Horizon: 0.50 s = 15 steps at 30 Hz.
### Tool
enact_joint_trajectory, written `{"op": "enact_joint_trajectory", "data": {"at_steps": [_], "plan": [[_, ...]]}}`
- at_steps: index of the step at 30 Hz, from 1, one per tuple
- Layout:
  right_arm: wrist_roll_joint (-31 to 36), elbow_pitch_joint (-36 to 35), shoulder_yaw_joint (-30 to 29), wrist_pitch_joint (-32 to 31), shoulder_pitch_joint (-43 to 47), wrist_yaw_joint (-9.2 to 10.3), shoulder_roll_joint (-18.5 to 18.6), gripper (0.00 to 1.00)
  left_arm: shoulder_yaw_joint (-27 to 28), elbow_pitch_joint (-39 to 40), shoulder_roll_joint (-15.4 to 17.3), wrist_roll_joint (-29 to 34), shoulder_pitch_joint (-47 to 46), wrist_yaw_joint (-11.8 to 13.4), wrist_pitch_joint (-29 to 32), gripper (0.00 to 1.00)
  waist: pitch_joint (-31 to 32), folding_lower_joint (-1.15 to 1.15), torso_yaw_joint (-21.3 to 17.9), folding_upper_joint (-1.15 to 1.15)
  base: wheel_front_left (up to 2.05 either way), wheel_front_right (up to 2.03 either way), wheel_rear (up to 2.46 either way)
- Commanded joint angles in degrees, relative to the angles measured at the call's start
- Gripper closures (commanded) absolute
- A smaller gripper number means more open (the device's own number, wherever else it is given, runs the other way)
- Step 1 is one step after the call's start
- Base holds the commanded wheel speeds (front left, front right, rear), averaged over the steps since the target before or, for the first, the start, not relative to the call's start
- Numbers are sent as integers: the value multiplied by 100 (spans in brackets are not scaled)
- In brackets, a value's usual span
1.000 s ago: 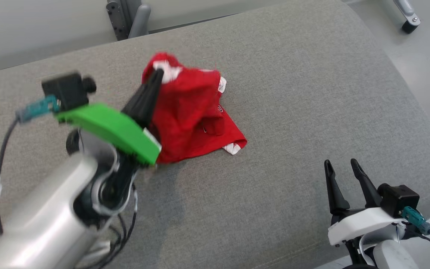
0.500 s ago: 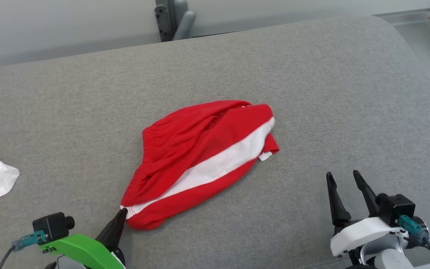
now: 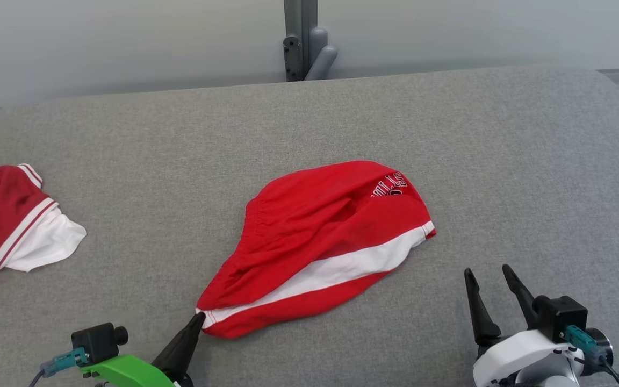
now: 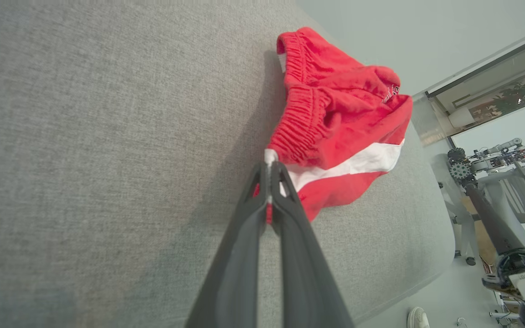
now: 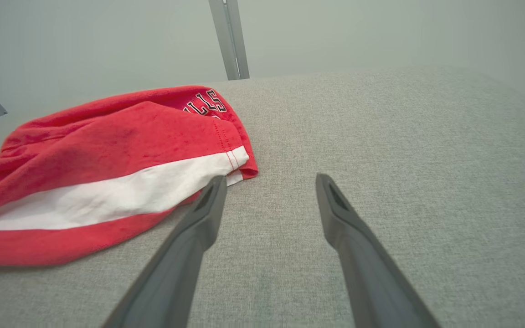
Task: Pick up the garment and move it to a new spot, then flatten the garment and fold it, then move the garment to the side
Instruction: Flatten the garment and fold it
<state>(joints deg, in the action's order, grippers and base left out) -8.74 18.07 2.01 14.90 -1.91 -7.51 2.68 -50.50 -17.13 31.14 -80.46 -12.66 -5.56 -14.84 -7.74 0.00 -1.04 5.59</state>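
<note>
Status: early, roughly step one of three.

Red basketball shorts [image 3: 320,247] lie about midway across the grey fabric-covered counter [image 3: 503,134]. They run diagonally from near-left to far-right, with the white side stripe [image 3: 336,269] up and the lettering [image 3: 390,185] at the far end. Not flat: in the left wrist view the elastic waistband [image 4: 299,114] is bunched and doubled over, and soft ridges run across the red panel.

Left claw [image 3: 198,318]: pinched tight on the near-left corner of the shorts, where the white stripe meets the waistband. Fabric shows between the tips in the left wrist view. The rest of the shorts rests on the counter. The pinched corner is off the surface.

Right claw [image 3: 487,270]: fingers spread wide, holding nothing, hovering at the near right of the counter, just short of the hem end. In the right wrist view its left finger sits just beside the stripe's end, not touching as far as I can tell.

A second red-and-white garment [image 3: 19,231] sits well apart at the far left of the counter.

My read: pick-and-relocate looks close to done, release pending. Left to do: flatten, fold, shift to the side. The right claw is well placed to take the opposite hem for the spread.
</note>
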Motion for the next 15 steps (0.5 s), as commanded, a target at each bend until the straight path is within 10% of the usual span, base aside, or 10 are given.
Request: {"op": "enact_joint_trajectory", "data": {"at_steps": [1,12,15], "plan": [[62,26,-24,23,128,4,17,0,106,-87,-16,118,134,-86,-34,100,105,0,66,-1,0,0,0],[135,62,-81,22,143,4,18,0,1078,-552,-353,899,358,-178,-30,100,185,0,33,-1,0,0,0],[148,55,-58,22,143,4,17,0,1114,-635,-434,1106,410,-193,-30,68,188,0,13,-1,0,0,0]]}}
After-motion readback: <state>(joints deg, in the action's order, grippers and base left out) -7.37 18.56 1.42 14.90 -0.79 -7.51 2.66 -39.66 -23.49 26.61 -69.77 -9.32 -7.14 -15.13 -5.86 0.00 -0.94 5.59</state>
